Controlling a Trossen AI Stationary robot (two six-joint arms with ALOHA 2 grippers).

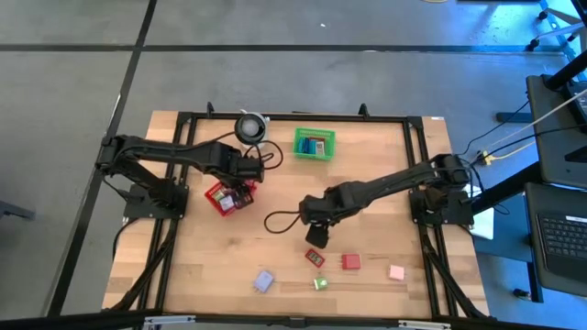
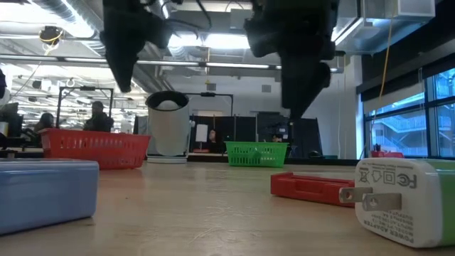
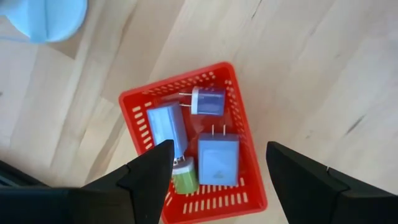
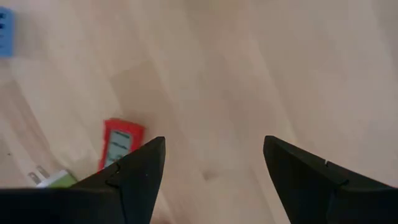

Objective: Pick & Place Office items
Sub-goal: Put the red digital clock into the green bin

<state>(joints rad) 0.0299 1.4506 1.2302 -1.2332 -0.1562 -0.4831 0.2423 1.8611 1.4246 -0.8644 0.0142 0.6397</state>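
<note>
Small office items lie near the table's near edge: a red piece (image 1: 315, 259), another red one (image 1: 350, 262), a pink one (image 1: 396, 272), a lavender one (image 1: 264, 280) and a green one (image 1: 321, 283). My left gripper (image 3: 217, 148) hangs open and empty above the red mesh basket (image 3: 242, 180). In the basket lie lavender-blue plug pieces (image 3: 217, 158) and a green one (image 3: 185, 176). My right gripper (image 4: 214, 141) is open and empty above bare table, near the red piece (image 4: 118, 144). The green basket (image 1: 314, 142) also holds small pieces.
A white cylinder with a dark top (image 1: 249, 126) stands by the far edge, left of the green basket (image 2: 257, 153). A black cable loop (image 1: 280, 220) hangs above the table from my right gripper's wrist. A dark frame (image 1: 417, 165) borders the tabletop.
</note>
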